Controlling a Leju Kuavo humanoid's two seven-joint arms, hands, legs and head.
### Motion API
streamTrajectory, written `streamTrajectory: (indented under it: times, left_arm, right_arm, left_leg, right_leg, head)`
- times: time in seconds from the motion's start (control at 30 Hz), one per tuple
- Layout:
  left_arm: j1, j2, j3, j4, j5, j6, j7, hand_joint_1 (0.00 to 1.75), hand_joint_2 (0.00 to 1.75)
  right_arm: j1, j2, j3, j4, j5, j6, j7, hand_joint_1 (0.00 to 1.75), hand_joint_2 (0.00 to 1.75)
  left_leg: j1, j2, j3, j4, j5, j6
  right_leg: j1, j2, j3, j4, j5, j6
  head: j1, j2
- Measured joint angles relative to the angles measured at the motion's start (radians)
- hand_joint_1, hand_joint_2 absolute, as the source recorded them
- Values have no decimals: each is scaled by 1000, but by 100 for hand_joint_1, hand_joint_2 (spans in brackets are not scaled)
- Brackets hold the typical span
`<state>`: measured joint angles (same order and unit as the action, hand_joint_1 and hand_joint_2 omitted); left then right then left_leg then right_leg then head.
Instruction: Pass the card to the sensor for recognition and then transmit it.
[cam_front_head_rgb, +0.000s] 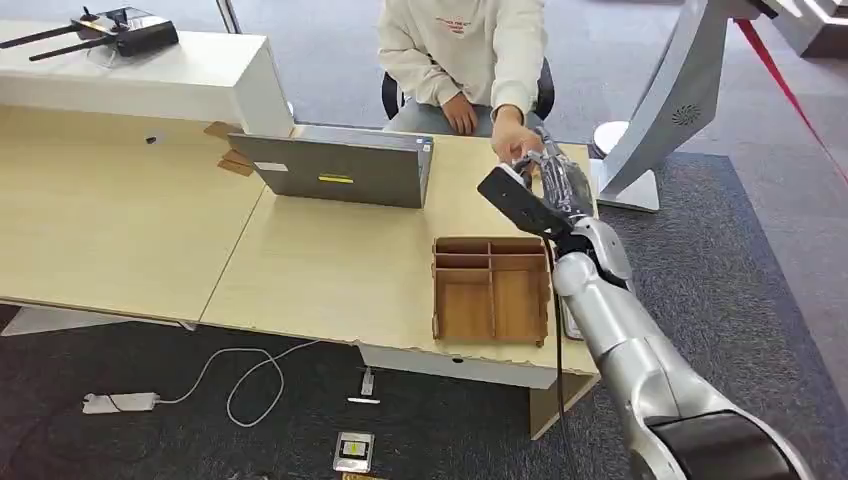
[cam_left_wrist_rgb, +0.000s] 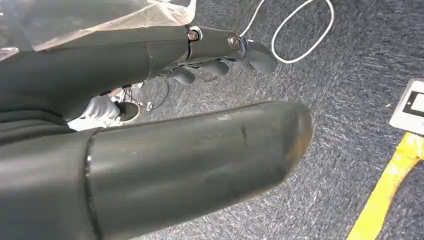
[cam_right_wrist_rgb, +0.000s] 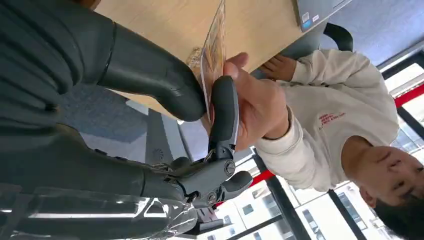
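My right hand (cam_front_head_rgb: 556, 186) reaches over the far right corner of the wooden desk (cam_front_head_rgb: 330, 270), up near a seated person. In the right wrist view the card (cam_right_wrist_rgb: 214, 47), thin with an orange print, stands edge-on between my thumb (cam_right_wrist_rgb: 150, 75) and a dark finger (cam_right_wrist_rgb: 224, 112), which pinch it. The person's hand (cam_right_wrist_rgb: 257, 102) grips the same card from the other side. That person's hand (cam_front_head_rgb: 513, 140) meets mine in the head view. My left hand (cam_left_wrist_rgb: 190, 130) hangs over the grey carpet with its fingers (cam_left_wrist_rgb: 220, 62) apart and nothing in it.
A grey laptop (cam_front_head_rgb: 340, 168) stands on the desk, lid towards me. A wooden compartment tray (cam_front_head_rgb: 490, 290) sits near the desk's front right edge. A white raised counter (cam_front_head_rgb: 150, 75) carries a black device. Cables and a power strip (cam_front_head_rgb: 120, 402) lie on the carpet.
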<state>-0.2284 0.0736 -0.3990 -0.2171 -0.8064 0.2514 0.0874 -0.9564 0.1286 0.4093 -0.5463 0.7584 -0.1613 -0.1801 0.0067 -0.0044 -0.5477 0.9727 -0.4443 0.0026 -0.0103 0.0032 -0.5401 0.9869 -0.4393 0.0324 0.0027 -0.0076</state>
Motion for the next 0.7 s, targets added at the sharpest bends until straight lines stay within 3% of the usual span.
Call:
streamTrajectory:
  times: [0.03, 0.07, 0.1, 0.7]
  left_arm:
    - [0, 0, 0, 0, 0, 0, 0, 0, 0]
    - [0, 0, 0, 0, 0, 0, 0, 0, 0]
    - [0, 0, 0, 0, 0, 0, 0, 0, 0]
    - [1, 0, 1, -2, 3, 5, 4, 0, 0]
  right_arm:
    - [1, 0, 0, 1, -3, -3, 2, 175, 175]
    - [1, -1, 0, 3, -5, -6, 3, 164, 175]
    - [2, -2, 0, 5, -6, -8, 3, 0, 175]
    - [-21, -60, -3, -9, -95, -97, -4, 0, 175]
  left_leg:
    - [0, 0, 0, 0, 0, 0]
    - [0, 0, 0, 0, 0, 0]
    - [0, 0, 0, 0, 0, 0]
    - [0, 0, 0, 0, 0, 0]
  right_leg:
    - [0, 0, 0, 0, 0, 0]
    - [0, 0, 0, 0, 0, 0]
    - [0, 0, 0, 0, 0, 0]
    - [0, 0, 0, 0, 0, 0]
  head:
    - [0, 0]
    - [0, 0]
    - [0, 0]
    - [0, 0]
